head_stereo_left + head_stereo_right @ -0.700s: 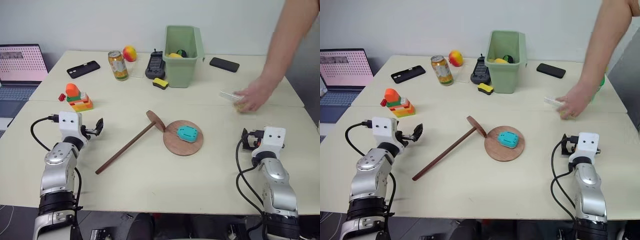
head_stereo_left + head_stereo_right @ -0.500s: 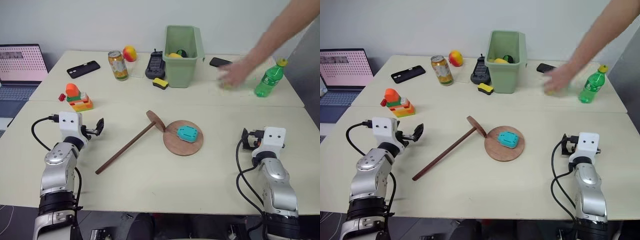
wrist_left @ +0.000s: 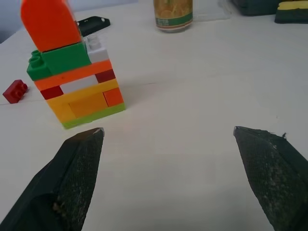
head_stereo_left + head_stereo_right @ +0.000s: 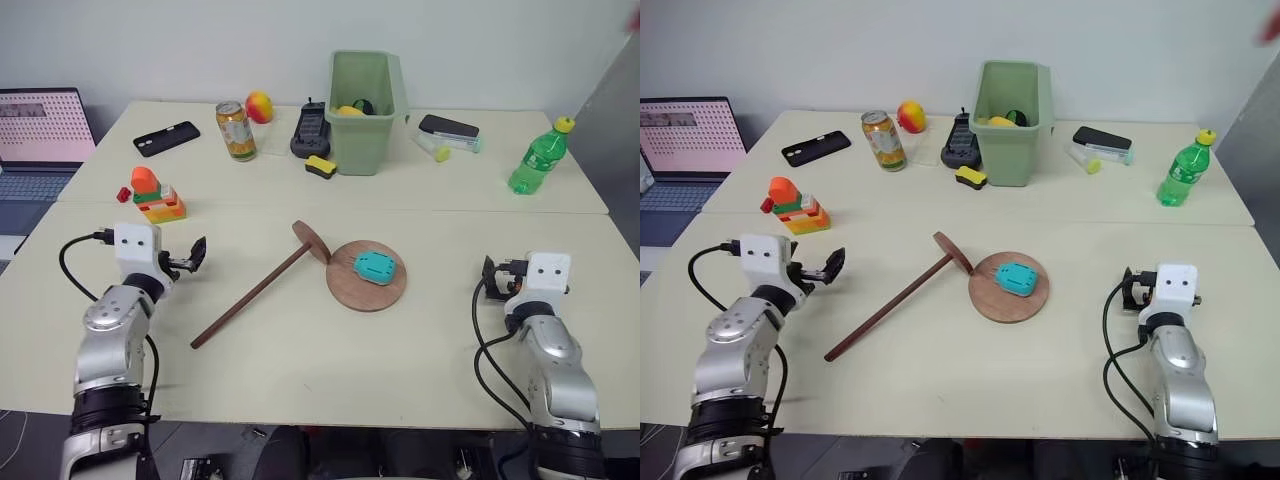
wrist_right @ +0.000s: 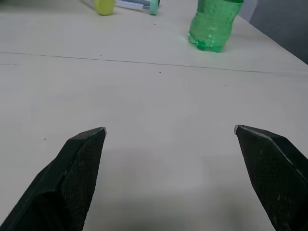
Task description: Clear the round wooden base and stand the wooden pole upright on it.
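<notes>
wooden pole (image 4: 255,295): flat, diagonal, disc end apparently touching round wooden base (image 4: 366,276) | both pincers apart, empty

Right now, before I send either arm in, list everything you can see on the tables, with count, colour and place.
round wooden base: 1, reddish-brown, middle of near table
teal object: 1, lying on the base
wooden pole: 1, dark brown, lying flat left of base, its disc end beside the base
block stack: 1, orange, green, yellow, left side
red brick: 1, beside the stack
drink can: 1, gold and green, far table
round fruit: 1, red-yellow, behind can
phones: 2, black, far left and far right
green bin: 1, far centre
black device: 1, left of bin
yellow-black sponge: 1, before the device
green bottle: 1, far right
clear tubes: 2, one yellow cap, one teal cap, by right phone
laptop: 1, far left
left gripper: open, empty
right gripper: open, empty
</notes>
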Controlling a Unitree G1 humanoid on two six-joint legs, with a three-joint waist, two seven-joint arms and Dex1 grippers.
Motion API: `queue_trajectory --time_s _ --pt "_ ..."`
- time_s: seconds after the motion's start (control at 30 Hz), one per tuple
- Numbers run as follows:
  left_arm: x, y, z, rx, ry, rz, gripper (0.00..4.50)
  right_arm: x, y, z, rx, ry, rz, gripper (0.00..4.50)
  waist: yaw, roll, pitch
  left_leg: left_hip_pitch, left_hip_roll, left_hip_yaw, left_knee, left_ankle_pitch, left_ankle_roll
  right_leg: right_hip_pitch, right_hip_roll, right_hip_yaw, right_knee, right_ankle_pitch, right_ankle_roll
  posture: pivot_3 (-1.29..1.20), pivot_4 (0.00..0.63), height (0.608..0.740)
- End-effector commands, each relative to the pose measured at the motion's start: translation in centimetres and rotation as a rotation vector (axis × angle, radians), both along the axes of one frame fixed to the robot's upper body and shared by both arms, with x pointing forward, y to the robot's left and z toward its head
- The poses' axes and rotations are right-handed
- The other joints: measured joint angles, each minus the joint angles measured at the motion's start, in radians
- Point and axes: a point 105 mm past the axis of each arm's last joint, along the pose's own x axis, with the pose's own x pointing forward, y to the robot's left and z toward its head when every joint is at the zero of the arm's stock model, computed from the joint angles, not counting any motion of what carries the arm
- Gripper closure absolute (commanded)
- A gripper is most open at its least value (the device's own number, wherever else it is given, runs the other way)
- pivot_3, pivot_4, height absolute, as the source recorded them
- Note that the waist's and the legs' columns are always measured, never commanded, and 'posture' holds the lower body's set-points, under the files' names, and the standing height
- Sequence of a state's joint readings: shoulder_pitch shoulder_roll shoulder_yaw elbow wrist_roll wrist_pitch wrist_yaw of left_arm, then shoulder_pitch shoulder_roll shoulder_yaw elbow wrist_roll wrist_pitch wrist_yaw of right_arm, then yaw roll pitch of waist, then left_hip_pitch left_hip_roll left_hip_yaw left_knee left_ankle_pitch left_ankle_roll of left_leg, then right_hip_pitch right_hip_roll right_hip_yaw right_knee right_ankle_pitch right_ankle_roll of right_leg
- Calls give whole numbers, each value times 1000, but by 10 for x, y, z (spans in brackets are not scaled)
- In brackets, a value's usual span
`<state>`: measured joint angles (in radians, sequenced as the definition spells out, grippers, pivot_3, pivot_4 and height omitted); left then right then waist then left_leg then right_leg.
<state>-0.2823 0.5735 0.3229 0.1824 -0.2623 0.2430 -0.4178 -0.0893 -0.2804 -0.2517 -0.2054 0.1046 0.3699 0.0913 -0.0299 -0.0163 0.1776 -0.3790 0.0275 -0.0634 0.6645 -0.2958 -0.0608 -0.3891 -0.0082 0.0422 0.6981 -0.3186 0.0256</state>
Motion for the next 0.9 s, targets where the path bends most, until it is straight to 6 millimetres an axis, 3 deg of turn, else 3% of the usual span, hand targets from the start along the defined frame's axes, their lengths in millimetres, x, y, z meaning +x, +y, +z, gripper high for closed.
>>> queue_trajectory --time_s 0.03,0.13,0.2,0.47,0.63,0.9 --pt "-13 -20 39 6 -9 -252 27 1 42 37 70 -36 386 0 -2 0 0 0 0 0 0 0 0 0 0 0 0 0 0 0 150 740" --pt "-36 -60 63 4 87 -587 27 -9 87 55 65 44 822 0 -3 0 1 0 0 0 0 0 0 0 4 -1 0 0 0 0 150 740" --pt "-47 -78 73 6 129 -717 27 -11 99 59 37 95 962 0 -3 0 2 0 0 -1 0 0 0 1 5 -1 -1 0 0 0 150 740" --pt "-82 -146 79 108 203 -1063 27 7 135 58 -76 209 1249 0 -3 -1 2 -1 0 -1 0 0 1 0 6 0 -1 0 0 0 150 740" --pt "-91 -160 72 154 206 -1131 27 17 145 45 -169 242 1298 0 -2 -1 2 -1 1 -1 1 0 0 0 5 0 -1 0 0 0 150 740" --pt "-91 -164 75 156 190 -1140 27 19 160 24 -159 288 1342 0 -2 -1 2 -1 1 -1 1 0 0 0 5 0 -1 0 0 0 150 740"
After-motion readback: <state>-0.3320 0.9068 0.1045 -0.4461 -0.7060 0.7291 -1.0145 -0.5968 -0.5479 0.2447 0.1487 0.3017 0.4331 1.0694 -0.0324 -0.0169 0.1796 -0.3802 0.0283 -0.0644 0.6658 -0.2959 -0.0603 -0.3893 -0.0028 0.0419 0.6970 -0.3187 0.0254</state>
